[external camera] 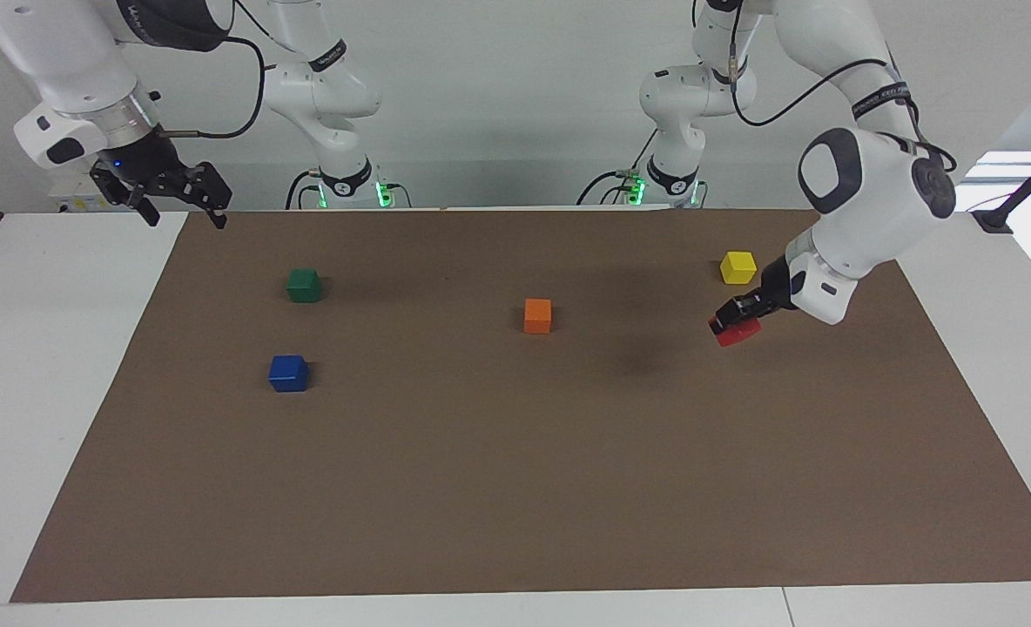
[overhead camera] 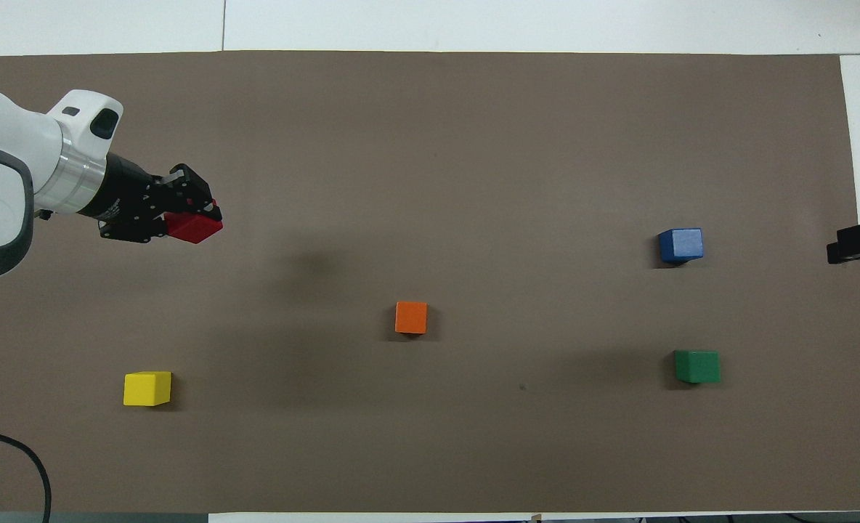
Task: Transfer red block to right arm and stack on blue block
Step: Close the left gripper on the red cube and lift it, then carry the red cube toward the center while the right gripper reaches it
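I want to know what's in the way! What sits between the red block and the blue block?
Only the orange block, roughly midway between the red block and the blue block, a little nearer the robots; the overhead view shows it.

I see a white table (external camera: 63, 348) with a brown mat (external camera: 515, 488) spread over most of its top; bare white shows along the mat's edges at both arms' ends. Four cubes rest on the mat, and I place them from the orange cube (external camera: 537, 315), which sits about mid-mat. The yellow cube (external camera: 737, 267) is toward the left arm's end from it and a little nearer the robots. The green cube (external camera: 304, 285) is toward the right arm's end from it and slightly nearer the robots. The blue block (external camera: 288, 373) is toward that same end from it, but farther from the robots. All four sit well apart.
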`<state>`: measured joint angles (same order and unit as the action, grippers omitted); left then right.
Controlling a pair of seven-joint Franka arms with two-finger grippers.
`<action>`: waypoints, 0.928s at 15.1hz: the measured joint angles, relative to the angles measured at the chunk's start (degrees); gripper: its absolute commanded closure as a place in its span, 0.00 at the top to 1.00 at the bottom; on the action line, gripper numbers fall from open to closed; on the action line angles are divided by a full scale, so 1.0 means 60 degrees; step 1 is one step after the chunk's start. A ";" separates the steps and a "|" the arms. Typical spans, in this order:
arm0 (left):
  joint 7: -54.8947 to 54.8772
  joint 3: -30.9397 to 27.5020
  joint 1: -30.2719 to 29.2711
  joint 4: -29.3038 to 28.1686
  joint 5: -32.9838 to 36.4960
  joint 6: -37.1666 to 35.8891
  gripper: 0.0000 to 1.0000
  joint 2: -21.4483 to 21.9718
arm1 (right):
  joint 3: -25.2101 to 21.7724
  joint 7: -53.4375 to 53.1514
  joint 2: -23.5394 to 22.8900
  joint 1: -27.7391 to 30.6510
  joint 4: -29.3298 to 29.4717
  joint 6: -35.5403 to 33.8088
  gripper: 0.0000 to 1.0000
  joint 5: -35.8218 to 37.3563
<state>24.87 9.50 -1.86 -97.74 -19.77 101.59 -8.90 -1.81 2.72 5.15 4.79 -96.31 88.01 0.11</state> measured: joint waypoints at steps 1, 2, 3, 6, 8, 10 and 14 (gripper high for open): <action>0.0997 0.0365 0.0029 0.0243 -0.0314 -0.0173 0.00 0.0209 | 0.0004 0.0000 0.0001 -0.0002 -0.0020 0.0000 1.00 -0.0346; 0.1940 0.0730 0.0052 0.0380 -0.0645 -0.0225 0.00 0.0427 | 0.0008 0.0000 0.0001 -0.0001 -0.0042 0.0036 1.00 -0.0775; 0.2828 0.1049 0.0083 0.0443 -0.0977 -0.0228 0.00 0.0653 | 0.0007 0.0021 0.0002 0.0007 -0.0061 0.0177 1.00 -0.1307; 0.5088 0.1798 0.0145 0.0471 -0.1867 -0.0221 0.00 0.1206 | -0.0017 0.0849 -0.0003 0.0306 -0.0178 0.0577 1.00 -0.3423; 0.6182 0.2303 0.0157 0.0464 -0.2115 -0.0071 0.00 0.1325 | -0.0054 0.1559 -0.0047 0.0713 -0.0325 0.0605 1.00 -0.4960; 0.7564 0.2791 0.0293 0.0391 -0.2198 0.0449 0.00 0.1321 | -0.0071 0.2149 -0.0097 0.0978 -0.0658 0.0606 1.00 -0.6536; 0.9428 0.3016 0.0936 0.0028 -0.3696 0.1962 0.00 0.1335 | -0.0078 0.3846 -0.0321 0.1355 -0.2234 0.0602 1.00 -1.0018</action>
<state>81.44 27.59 3.76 -97.57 -41.94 113.37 -0.89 -2.28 25.79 3.22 12.92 -109.72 91.62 -59.99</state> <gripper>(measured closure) 0.449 0.000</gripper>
